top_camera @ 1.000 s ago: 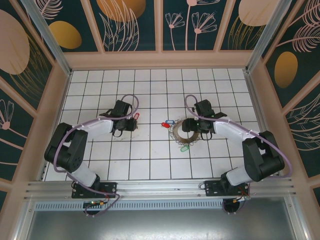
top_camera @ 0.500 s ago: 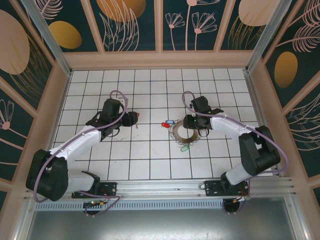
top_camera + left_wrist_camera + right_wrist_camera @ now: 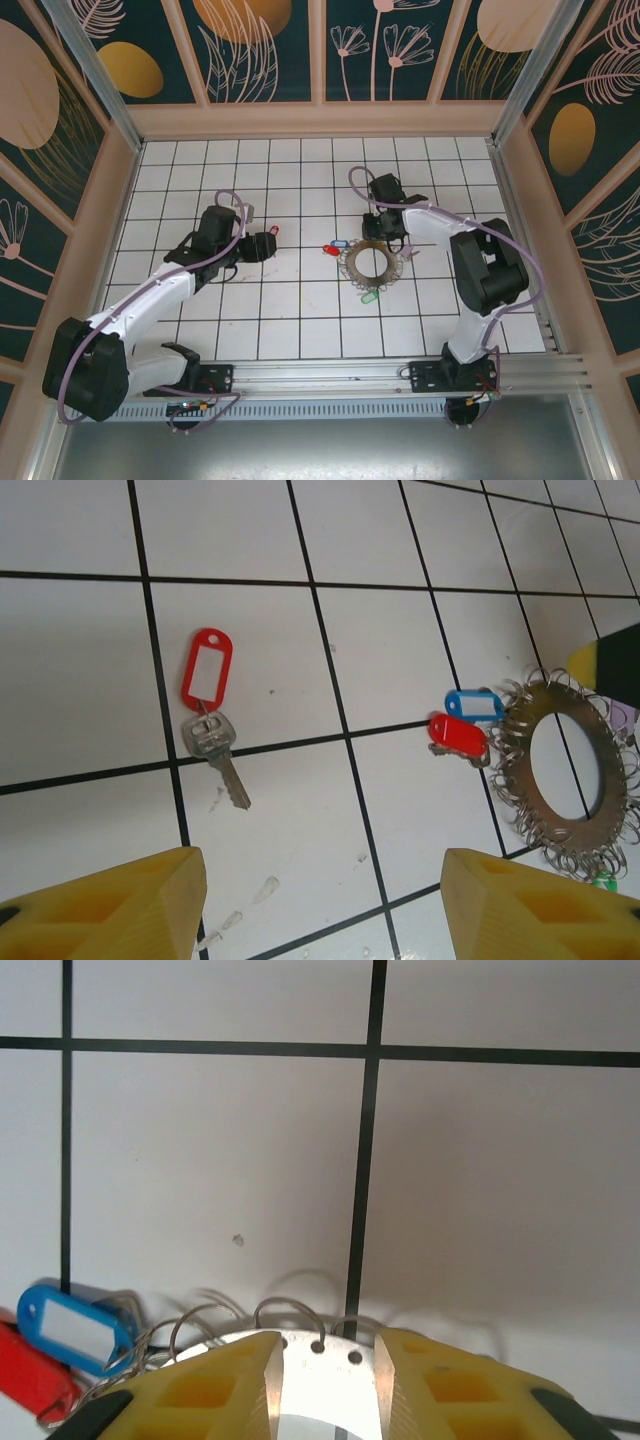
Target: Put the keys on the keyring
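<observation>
Keyring (image 3: 318,1392) rim lies between right pincer (image 3: 325,1356) fingers.

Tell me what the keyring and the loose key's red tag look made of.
The keyring looks like brushed metal: flat and grey with a dull sheen, fringed with thin wire loops. The red tag is likely glossy plastic with a white insert. Its key looks like silvery metal.

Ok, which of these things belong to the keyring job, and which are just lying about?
Job:
keyring
lone key, lying apart from the ring
blue tag, red tag and green tag, at the ring's rim
left hand, right hand

Just there:
tiled table
patterned walls
smears on a tile
</observation>
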You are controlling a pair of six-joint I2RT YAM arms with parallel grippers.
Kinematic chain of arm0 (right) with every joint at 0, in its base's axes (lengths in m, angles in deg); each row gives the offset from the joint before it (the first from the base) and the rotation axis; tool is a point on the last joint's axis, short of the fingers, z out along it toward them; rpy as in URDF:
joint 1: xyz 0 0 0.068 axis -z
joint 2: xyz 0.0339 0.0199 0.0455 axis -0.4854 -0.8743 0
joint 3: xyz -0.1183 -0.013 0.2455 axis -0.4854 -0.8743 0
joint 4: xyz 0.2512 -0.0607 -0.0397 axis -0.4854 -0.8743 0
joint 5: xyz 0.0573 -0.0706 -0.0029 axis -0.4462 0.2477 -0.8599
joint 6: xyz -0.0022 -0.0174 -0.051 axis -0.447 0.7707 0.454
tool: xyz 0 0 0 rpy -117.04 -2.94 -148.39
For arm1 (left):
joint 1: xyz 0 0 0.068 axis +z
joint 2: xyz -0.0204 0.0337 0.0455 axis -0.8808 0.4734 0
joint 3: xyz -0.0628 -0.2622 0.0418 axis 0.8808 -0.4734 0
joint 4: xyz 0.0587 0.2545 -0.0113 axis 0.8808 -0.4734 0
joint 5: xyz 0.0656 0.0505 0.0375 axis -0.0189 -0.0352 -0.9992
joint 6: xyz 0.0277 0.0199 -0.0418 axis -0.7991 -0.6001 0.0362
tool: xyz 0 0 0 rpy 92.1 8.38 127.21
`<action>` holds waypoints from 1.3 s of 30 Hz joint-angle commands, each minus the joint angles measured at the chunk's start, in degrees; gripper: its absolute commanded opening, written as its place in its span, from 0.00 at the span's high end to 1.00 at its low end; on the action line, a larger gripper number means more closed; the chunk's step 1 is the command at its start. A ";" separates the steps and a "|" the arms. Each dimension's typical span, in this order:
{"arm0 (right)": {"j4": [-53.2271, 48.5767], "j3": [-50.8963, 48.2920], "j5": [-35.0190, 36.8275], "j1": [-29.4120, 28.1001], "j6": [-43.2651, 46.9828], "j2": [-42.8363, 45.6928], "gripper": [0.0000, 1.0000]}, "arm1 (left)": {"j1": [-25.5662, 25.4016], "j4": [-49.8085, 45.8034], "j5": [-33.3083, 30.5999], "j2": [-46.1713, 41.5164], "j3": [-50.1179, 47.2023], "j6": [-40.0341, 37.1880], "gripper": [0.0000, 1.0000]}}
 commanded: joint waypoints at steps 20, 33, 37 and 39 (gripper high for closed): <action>-5.91 1.75 -5.57 2.85 2.83 -1.12 0.66 | -0.18 -0.06 2.03 -7.51 -3.36 1.84 0.35; -7.54 2.51 -6.09 5.39 2.80 -0.75 0.70 | -0.18 -0.01 2.30 -6.97 -5.12 2.26 0.35; -7.24 2.20 -8.13 5.33 3.06 -1.88 0.74 | -0.14 -0.07 2.21 -6.88 -4.88 2.10 0.35; -6.86 1.90 -8.73 5.15 3.07 -1.67 0.75 | -0.18 -0.06 2.29 -6.70 -4.78 2.08 0.35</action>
